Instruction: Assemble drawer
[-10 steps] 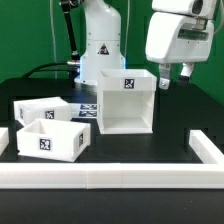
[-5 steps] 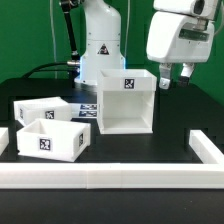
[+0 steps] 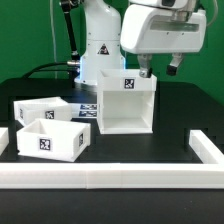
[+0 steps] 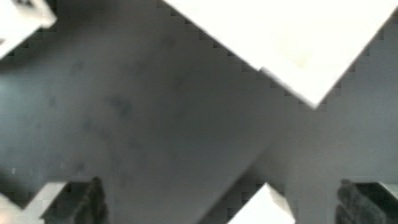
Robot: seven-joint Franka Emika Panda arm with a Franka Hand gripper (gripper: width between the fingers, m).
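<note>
The drawer's large white hollow housing (image 3: 128,105) stands upright at mid-table with a tag on its upper front. Two smaller white trays (image 3: 42,108) (image 3: 50,141) with tags sit on the exterior view's left. My gripper (image 3: 161,70) hangs just above the housing's back right top edge, open and empty. In the wrist view the fingers (image 4: 71,200) are spread wide over the dark table. White part edges show between them (image 4: 263,205) and farther off (image 4: 302,40); I cannot tell which parts these are.
Long white border rails (image 3: 110,178) run along the table's front and sides. The marker board (image 3: 87,107) lies flat between the trays and the housing. The robot base (image 3: 100,45) stands behind the housing, with cables at the back left.
My gripper has moved toward the exterior view's left, from beside the housing's right to just over its back right top edge. The parts have not moved.
</note>
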